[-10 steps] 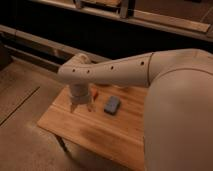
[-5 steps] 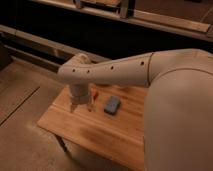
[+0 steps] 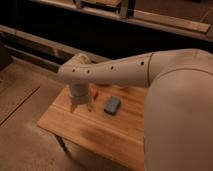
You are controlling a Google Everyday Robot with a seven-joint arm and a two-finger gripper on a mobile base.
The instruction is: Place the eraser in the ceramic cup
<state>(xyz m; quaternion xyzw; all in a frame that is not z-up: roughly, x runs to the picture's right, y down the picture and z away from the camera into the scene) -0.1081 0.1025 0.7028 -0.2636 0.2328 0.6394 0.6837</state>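
My gripper [image 3: 80, 107] hangs from the white arm over the left part of the wooden table [image 3: 90, 130], fingertips well above the tabletop. A blue-grey flat block [image 3: 112, 105] lies on the table a little right of the gripper. A thin red stick-like item [image 3: 95, 93] shows behind the gripper, partly hidden by the wrist. The black eraser and the ceramic cup are hidden or out of view; the arm covers the table's back and right part.
The table's front and left edges drop to a concrete floor [image 3: 25, 100]. A dark shelf with metal rails [image 3: 50, 50] runs behind the table. My large white arm [image 3: 175, 100] blocks the right side of the view.
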